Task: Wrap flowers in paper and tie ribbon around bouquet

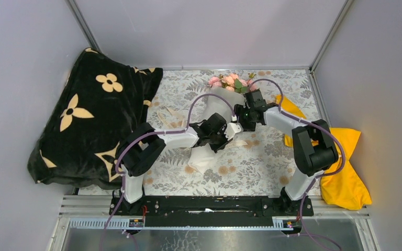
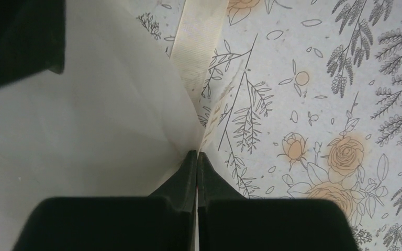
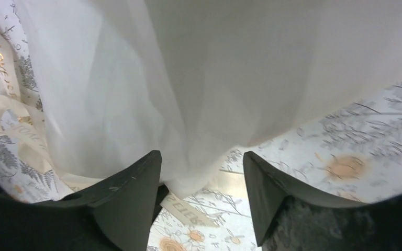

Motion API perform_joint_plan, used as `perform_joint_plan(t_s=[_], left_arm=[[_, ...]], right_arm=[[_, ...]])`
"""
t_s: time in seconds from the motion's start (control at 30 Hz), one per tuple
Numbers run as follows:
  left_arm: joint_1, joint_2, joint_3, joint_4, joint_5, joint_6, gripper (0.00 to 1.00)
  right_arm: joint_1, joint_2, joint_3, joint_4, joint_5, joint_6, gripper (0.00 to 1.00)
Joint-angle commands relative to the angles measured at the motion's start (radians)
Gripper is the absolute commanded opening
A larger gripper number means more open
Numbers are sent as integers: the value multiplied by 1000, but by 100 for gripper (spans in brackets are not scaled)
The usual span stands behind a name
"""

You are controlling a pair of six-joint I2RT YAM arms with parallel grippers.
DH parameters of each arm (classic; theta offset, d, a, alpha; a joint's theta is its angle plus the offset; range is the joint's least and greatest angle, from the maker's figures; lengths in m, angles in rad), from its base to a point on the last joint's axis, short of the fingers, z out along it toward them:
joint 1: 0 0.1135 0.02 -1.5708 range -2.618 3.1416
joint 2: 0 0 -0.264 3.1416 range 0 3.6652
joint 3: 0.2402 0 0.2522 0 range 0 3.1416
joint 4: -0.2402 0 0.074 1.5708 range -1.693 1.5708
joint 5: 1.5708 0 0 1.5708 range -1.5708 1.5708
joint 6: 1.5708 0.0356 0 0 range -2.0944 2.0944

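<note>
Top external view, pink roses [image 1: 230,82] peeking from a translucent white paper cone [image 1: 219,100] lying mid-table on floral tablecloth [image 1: 272,151], left gripper [image 2: 196,157] pinching the cream ribbon, right gripper [image 3: 201,157] standing spread around soft folds.

The left arm [image 1: 162,140] rises from the lower left of the overhead frame, the right arm [image 1: 314,146] from the lower right. Both bend at the elbow and reach toward the centre, wrists almost meeting. The left hand [image 2: 196,155] has its fingers pressed together; the right hand [image 3: 201,157] has its fingers spread apart.
</note>
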Motion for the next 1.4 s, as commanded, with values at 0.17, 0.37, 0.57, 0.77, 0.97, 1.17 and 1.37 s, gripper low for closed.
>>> perform_joint_plan(t_s=[0.17, 0.37, 0.57, 0.77, 0.97, 1.17, 1.37], left_arm=[[65, 60, -15, 31, 77, -81, 0], [77, 30, -39, 49, 102, -88, 0], [83, 11, -45, 57, 104, -91, 0], [86, 15, -49, 68, 104, -91, 0], [86, 19, -45, 68, 110, -90, 0], [87, 16, -42, 69, 110, -91, 0], [88, 19, -36, 66, 114, -93, 0]], right_arm=[[-33, -206, 92, -252, 327, 14, 70], [-33, -272, -63, -250, 355, 40, 65], [22, -164, -122, -203, 253, 49, 61], [57, -111, -211, -77, 101, 94, 60], [63, -79, -224, 3, 96, 133, 60], [63, -50, -195, 70, 159, 195, 59], [63, -36, -214, 129, 150, 230, 35]])
